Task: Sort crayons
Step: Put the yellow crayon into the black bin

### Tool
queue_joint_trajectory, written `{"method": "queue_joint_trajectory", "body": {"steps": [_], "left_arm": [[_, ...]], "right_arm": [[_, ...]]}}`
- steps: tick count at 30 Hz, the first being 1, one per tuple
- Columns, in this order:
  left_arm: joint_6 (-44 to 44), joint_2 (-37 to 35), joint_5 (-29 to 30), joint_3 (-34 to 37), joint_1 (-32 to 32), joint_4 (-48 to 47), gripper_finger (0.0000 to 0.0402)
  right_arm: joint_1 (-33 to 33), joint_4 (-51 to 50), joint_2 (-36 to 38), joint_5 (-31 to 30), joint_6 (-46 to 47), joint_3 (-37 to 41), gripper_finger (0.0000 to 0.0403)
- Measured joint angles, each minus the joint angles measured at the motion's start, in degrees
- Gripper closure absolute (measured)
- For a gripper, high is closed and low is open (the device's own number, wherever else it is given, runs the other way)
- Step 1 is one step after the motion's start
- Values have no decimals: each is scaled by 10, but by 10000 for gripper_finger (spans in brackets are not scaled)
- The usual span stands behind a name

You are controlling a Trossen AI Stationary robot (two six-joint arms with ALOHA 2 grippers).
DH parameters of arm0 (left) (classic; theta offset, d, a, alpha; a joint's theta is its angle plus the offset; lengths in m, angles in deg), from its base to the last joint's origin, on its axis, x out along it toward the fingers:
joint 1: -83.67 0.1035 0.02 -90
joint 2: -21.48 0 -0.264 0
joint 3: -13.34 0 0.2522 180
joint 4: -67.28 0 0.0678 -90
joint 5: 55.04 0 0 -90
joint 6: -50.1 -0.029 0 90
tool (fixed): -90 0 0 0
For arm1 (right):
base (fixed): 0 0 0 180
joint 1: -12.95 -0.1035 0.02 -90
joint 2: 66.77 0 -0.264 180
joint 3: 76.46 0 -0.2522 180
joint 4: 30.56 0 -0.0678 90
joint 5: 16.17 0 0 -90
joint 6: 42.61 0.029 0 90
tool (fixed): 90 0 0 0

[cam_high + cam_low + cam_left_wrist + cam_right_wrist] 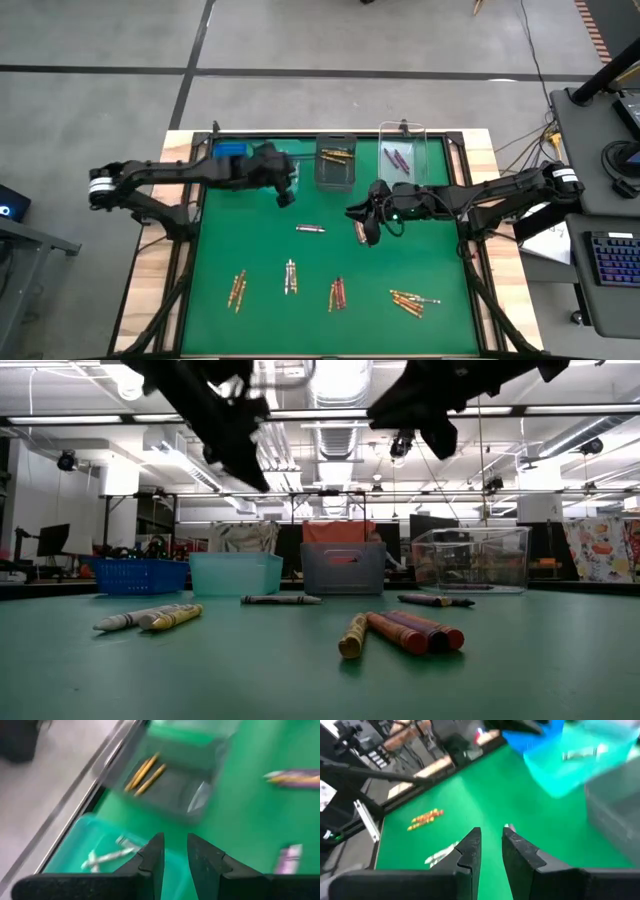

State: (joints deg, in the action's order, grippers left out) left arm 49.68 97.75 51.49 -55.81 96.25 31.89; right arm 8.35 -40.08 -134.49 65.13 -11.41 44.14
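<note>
Crayons lie in small groups on the green mat: gold ones (237, 290), silver ones (290, 276), red ones (337, 293), more gold ones (412, 300), and a single one (310, 229) at the middle. My left gripper (285, 197) hangs slightly open and empty above the teal bin (90, 835), which holds silver crayons (107, 856). My right gripper (358, 228) is slightly open and empty, raised above the mat's middle (440, 435). A crayon (435, 600) lies on the mat under it.
Four bins stand in a row along the far edge: blue (135, 574), teal (235, 572), grey (336, 162) with gold crayons, and clear (405, 160) with purple crayons. The mat between the bins and the crayon groups is mostly bare.
</note>
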Motion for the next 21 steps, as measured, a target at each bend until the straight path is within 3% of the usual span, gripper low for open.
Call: {"method": "queue_joint_trajectory", "body": {"steps": [10,17,21], "left_arm": [[0,-126,0,124,-105,173,335],[20,-173,0,162,-114,197,335],[25,-180,0,161,-114,196,335]], "right_arm": [[-15,-142,0,63,128,0,337],[-46,-165,-19,99,176,0,337],[-62,-228,-32,138,194,0,338]]}}
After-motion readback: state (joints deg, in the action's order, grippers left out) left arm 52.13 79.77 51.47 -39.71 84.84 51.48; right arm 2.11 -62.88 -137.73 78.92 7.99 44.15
